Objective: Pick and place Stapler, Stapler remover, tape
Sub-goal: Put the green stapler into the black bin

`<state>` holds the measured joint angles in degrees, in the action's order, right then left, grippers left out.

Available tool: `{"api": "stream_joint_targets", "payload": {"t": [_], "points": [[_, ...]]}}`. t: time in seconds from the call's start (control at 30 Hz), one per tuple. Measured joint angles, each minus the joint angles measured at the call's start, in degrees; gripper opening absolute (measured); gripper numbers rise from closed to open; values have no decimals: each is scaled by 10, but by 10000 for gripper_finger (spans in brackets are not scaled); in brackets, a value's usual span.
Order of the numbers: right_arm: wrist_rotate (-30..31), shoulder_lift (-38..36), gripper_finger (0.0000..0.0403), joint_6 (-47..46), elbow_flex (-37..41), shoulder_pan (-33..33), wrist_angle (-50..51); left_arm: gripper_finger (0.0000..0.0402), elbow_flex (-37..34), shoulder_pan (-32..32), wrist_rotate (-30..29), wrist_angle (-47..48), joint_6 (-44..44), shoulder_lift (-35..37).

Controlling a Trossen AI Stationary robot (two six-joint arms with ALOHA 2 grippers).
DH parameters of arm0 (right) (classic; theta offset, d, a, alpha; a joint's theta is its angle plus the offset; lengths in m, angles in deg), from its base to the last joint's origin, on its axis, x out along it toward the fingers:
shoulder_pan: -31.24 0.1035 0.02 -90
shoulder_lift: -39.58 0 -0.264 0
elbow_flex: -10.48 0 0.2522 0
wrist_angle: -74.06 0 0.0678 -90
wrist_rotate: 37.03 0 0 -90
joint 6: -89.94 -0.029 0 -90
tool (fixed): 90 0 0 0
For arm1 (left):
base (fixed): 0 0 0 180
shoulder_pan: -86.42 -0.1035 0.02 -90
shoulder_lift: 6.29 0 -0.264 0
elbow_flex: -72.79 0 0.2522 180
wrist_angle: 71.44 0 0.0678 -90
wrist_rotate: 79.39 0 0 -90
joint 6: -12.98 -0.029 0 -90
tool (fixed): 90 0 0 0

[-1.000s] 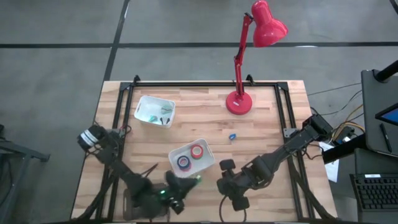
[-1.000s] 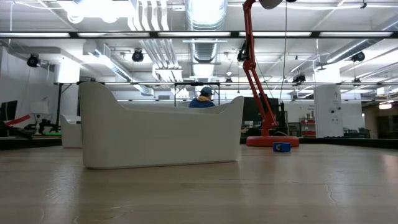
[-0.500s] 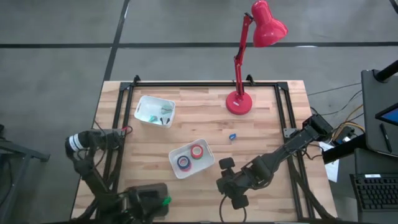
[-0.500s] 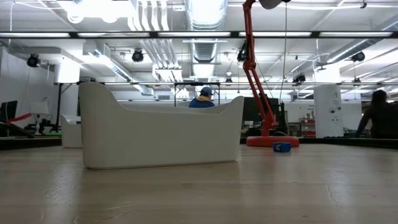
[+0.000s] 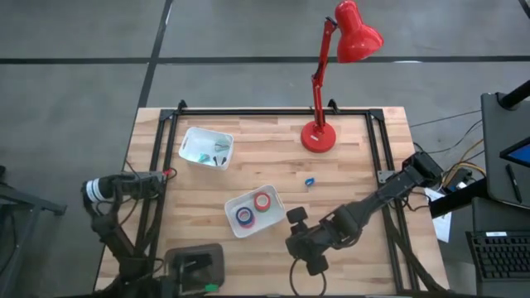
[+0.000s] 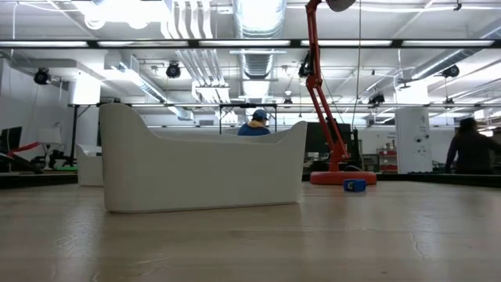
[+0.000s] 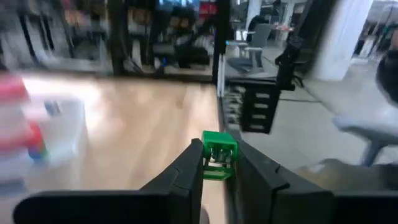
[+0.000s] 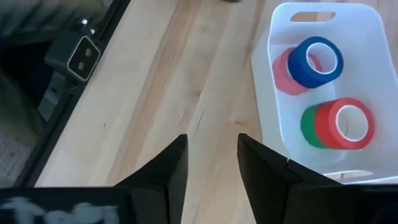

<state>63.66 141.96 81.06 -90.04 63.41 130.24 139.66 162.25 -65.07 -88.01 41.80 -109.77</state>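
My left gripper [image 5: 206, 285] is at the table's near edge, left of centre, shut on a small green staple remover [image 7: 217, 155]. My right gripper [image 8: 211, 155] hovers open over bare wood near the tape bin [image 5: 255, 210]. That white bin holds the tape: a blue roll [image 8: 319, 61] lying on a pink one, and a red roll [image 8: 345, 122] on a green one. A small blue staple remover [image 5: 309, 182] lies on the table by the lamp. A second white bin [image 5: 206, 147] at the far left holds small green and dark items. I cannot make out the stapler. My left gripper pinches the green staple remover [image 7: 216, 163] between its two fingers [image 7: 189, 168], which come at it about level. The piece stands out past the fingertips and is lifted clear of the table.
A red desk lamp stands with its base [image 5: 318, 136] at the table's far side. A black metal frame [image 5: 160, 165] runs along the table's left, far and right edges. Bare wood lies between the bins. People show in the room behind [image 6: 254, 124].
My left arm has swung away from the tape bin toward the table's near left edge, carrying the green staple remover along in its shut fingers. A person has walked into the background on the right of the low view.
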Motion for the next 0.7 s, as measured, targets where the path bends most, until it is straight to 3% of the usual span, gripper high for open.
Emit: {"api": "stream_joint_targets", "payload": {"t": [0.17, 0.27, 0.37, 0.5, 0.7], "points": [[0, 0, 125, 19, 1, -4, -14, 83, -38, -24, 77, 118, 262, 7], [0, 0, 121, 29, 1, -7, -23, 83, -54, -48, 113, 187, 364, 29], [0, 0, 118, 32, 1, -8, -30, 84, -66, -62, 137, 226, 393, 59], [0, 0, 114, 31, 3, -9, -30, 82, -77, -68, 225, 275, 420, 108], [-1, 0, 111, 30, 14, -8, -41, 87, -85, -71, 260, 322, 433, 142]]}}
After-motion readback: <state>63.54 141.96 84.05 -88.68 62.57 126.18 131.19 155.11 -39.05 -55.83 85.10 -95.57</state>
